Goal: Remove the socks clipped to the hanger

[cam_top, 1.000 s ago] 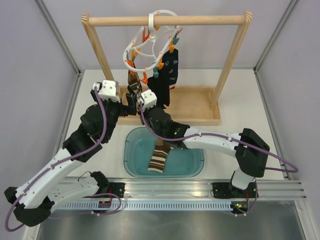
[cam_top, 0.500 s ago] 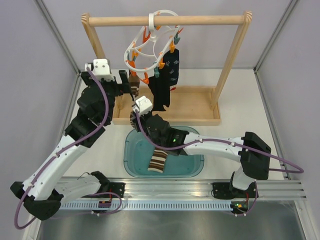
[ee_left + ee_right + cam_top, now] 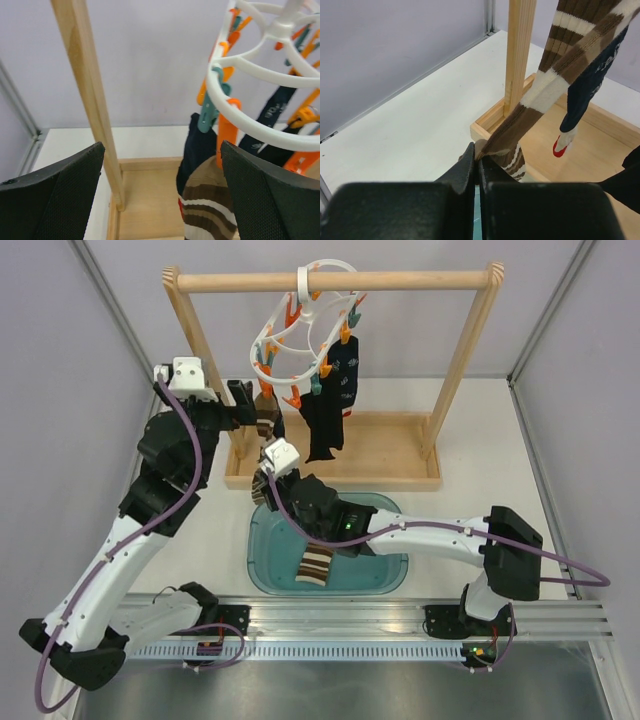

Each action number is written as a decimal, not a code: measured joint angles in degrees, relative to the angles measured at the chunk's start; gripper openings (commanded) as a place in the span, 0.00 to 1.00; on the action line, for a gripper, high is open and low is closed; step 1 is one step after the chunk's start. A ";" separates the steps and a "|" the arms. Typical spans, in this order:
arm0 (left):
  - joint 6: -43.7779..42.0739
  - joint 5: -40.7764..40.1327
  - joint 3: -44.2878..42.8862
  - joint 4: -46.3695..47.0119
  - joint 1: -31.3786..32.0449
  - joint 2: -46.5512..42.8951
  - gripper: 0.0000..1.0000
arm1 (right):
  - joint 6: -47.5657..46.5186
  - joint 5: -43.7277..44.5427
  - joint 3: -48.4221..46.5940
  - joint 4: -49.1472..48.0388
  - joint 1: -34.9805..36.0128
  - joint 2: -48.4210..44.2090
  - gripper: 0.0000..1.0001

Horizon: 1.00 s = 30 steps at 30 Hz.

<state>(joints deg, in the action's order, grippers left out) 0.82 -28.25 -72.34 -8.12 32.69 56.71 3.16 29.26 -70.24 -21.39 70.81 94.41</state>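
Observation:
The white ring hanger (image 3: 305, 335) hangs by its hook from the wooden rail, with orange and teal pegs. A brown striped sock (image 3: 265, 425) and three dark socks (image 3: 325, 425) are clipped to it. My left gripper (image 3: 252, 400) is open at peg height. In the left wrist view my left gripper (image 3: 162, 147) has the striped sock's top (image 3: 212, 210) and an orange peg (image 3: 227, 132) just inside its right finger (image 3: 270, 195). My right gripper (image 3: 266, 472) is shut on the striped sock's lower end (image 3: 520, 125) and holds it taut, as the right wrist view of my right gripper (image 3: 479, 152) shows.
The wooden rail frame (image 3: 330, 282) has a base tray (image 3: 390, 455), and its left post (image 3: 90, 100) is close to my left finger. A teal basin (image 3: 385, 560) in front of it holds another striped sock (image 3: 315, 565). Grey walls stand on both sides.
My left gripper rose a little to peg height at the hanger's left. My right gripper moved towards the near left, stretching the striped sock.

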 measured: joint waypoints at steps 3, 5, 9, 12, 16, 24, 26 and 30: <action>0.09 4.70 1.20 0.85 -0.04 -2.01 1.00 | 0.00 -0.70 0.00 0.00 0.44 0.00 0.01; 0.09 8.39 1.97 1.44 -0.72 -3.48 1.00 | 0.02 -1.14 0.02 0.00 0.66 -0.02 0.01; 0.09 17.00 3.13 2.38 -4.24 -5.20 1.00 | 0.17 -2.34 0.42 -0.02 0.87 -0.94 0.01; 0.17 23.65 4.02 2.82 -7.13 -5.44 1.00 | 0.33 -2.89 1.44 0.00 1.05 -2.78 0.01; 1.36 31.61 4.94 3.10 -10.36 -4.83 1.00 | 0.37 -3.32 2.34 0.02 1.09 -5.29 0.01; 5.46 39.17 4.94 4.07 -12.33 -2.75 1.00 | -0.70 -5.29 2.32 -0.07 1.14 -5.33 0.01; 6.32 39.39 4.90 4.52 -12.33 -2.56 1.00 | -1.16 -5.46 2.27 -0.07 1.27 -4.70 0.01; 7.54 38.88 3.74 4.85 -12.33 -0.81 1.00 | -1.75 -5.46 2.16 -0.02 1.81 -3.21 0.01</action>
<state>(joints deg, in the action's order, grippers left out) 8.36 10.63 -68.60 -3.27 20.36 55.90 1.41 23.79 -68.07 -21.41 72.62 91.20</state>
